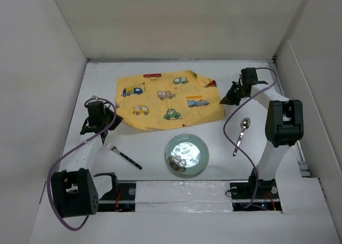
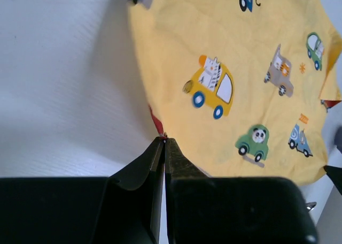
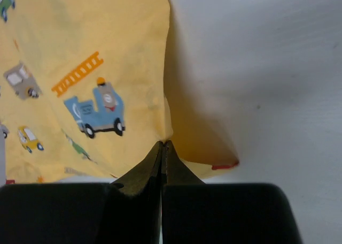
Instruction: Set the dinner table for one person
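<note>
The white dinner table (image 1: 101,81) bears a yellow placemat (image 1: 168,102) printed with small cars, lying at the middle back. My left gripper (image 1: 112,116) is shut on the placemat's near left edge; in the left wrist view the jaws (image 2: 164,141) pinch the red-hemmed edge of the cloth (image 2: 230,67). My right gripper (image 1: 225,99) is shut on the placemat's right edge; in the right wrist view the jaws (image 3: 164,143) pinch a raised fold of the cloth (image 3: 96,51). A green plate (image 1: 187,155), a fork (image 1: 124,156) and a spoon (image 1: 241,134) lie in front.
White wall panels (image 1: 48,67) border the table on the left, back and right. The fork lies left of the plate and the spoon to its right, under the right arm's cable. The arm bases (image 1: 181,193) stand at the near edge.
</note>
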You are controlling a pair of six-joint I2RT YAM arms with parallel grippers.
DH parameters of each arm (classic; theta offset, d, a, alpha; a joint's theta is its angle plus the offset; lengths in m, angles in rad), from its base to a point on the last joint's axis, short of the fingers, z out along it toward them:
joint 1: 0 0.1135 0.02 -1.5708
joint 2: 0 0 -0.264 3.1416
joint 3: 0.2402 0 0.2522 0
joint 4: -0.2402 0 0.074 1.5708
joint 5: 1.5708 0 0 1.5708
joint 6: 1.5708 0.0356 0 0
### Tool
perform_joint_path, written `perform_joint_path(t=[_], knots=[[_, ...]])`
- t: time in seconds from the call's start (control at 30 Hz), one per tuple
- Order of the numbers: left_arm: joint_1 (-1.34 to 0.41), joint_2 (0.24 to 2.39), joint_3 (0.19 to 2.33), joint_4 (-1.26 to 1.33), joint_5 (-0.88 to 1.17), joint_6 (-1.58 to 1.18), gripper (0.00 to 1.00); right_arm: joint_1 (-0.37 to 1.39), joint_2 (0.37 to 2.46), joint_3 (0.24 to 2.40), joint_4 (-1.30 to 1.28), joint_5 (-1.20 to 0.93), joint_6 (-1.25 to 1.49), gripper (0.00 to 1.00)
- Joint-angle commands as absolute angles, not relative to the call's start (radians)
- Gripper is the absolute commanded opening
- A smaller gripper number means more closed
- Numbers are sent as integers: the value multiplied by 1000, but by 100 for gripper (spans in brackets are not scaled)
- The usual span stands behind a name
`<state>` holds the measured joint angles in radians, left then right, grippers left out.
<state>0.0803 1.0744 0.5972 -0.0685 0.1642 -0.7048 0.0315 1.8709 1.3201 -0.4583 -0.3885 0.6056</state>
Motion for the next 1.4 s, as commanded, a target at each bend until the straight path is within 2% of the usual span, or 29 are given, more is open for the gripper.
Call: perform_joint_path(t=[0.0,0.13,0.37,0.57,0.77,0.8,0.87,0.9,1.0,1.07,1.1,1.13,1.17,1.2,1.27,1.3,1.37], knots=[[80,1101,598,3,170,-729,0,34,1877,1433,-475,-306,558,0],[80,1068,529,3,141,-767,0,25,1876,1416,-486,-267,555,0],[80,1094,529,-29,95,-743,0,-35,1705,1165,-442,-189,554,0],[80,1135,537,-40,107,-724,0,-71,1704,1101,-422,-207,549,0],[80,1088,512,-87,77,-716,0,-71,1712,1092,-413,-230,551,0],[80,1083,517,-98,71,-719,19,-71,1704,1095,-417,-232,551,5],[80,1071,538,-112,74,-704,39,-71,1681,1118,-440,-235,546,19],[80,1068,552,-120,77,-698,45,-58,1674,1133,-452,-229,546,34],[80,1040,620,-138,90,-673,65,-48,1614,1201,-491,-198,552,50],[80,1023,678,-156,103,-648,66,-48,1588,1258,-520,-170,557,51],[63,1019,693,-155,103,-637,61,-48,1582,1311,-522,-134,555,44],[46,1017,731,-153,98,-623,54,-48,1580,1336,-520,-106,555,24],[28,1022,753,-153,104,-608,47,-48,1578,1359,-506,-77,557,0],[19,1029,776,-150,126,-569,27,-75,1588,1403,-496,-45,557,0],[18,1052,843,-150,193,-543,5,-103,1609,1439,-459,-12,566,0],[18,1060,868,-149,202,-526,0,-129,1644,1487,-460,32,572,0],[18,1071,929,-152,227,-508,0,-147,1692,1537,-469,78,590,1]])
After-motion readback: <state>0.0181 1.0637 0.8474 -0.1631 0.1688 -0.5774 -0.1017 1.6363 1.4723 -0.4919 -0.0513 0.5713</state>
